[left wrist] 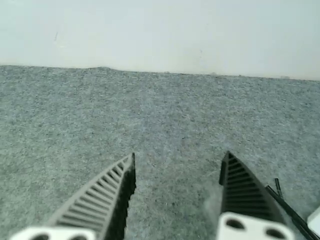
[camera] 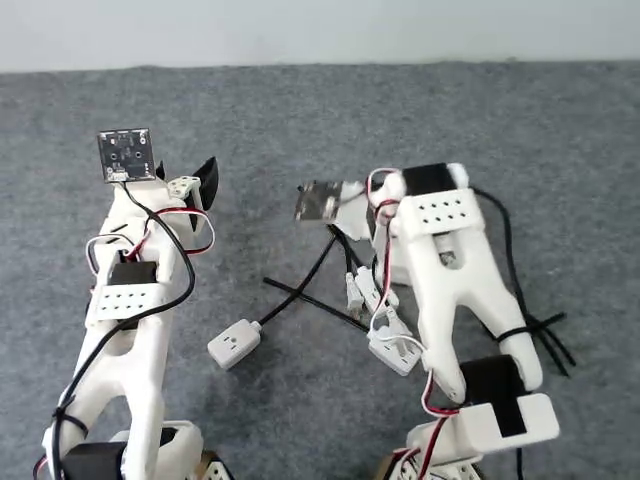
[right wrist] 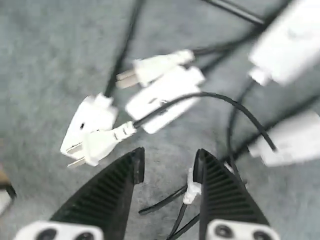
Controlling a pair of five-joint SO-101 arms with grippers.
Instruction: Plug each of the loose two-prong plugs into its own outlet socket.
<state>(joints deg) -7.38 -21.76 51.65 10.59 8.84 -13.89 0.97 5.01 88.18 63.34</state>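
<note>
A white plug [right wrist: 150, 67] shows its two prongs just beyond my right gripper [right wrist: 167, 160], which hangs open and empty above the cords. A second two-prong plug [right wrist: 95, 145] lies by one fingertip, against a white socket block [right wrist: 90, 116]. Another socket block [right wrist: 165, 92] lies between the two plugs. From above, a lone outlet socket [camera: 234, 344] rests mid-table on a black cord, and white plugs [camera: 395, 350] cluster under the right arm [camera: 440, 250]. My left gripper [camera: 195, 185] is far off at the back left, open [left wrist: 177, 175] over bare carpet.
Black cords [camera: 310, 285] cross on the grey carpet between the arms, and more trail off beside the right arm [camera: 540, 335]. A pale wall [left wrist: 160, 30] stands past the carpet's far edge. A black cord [left wrist: 292, 212] passes beside the left gripper.
</note>
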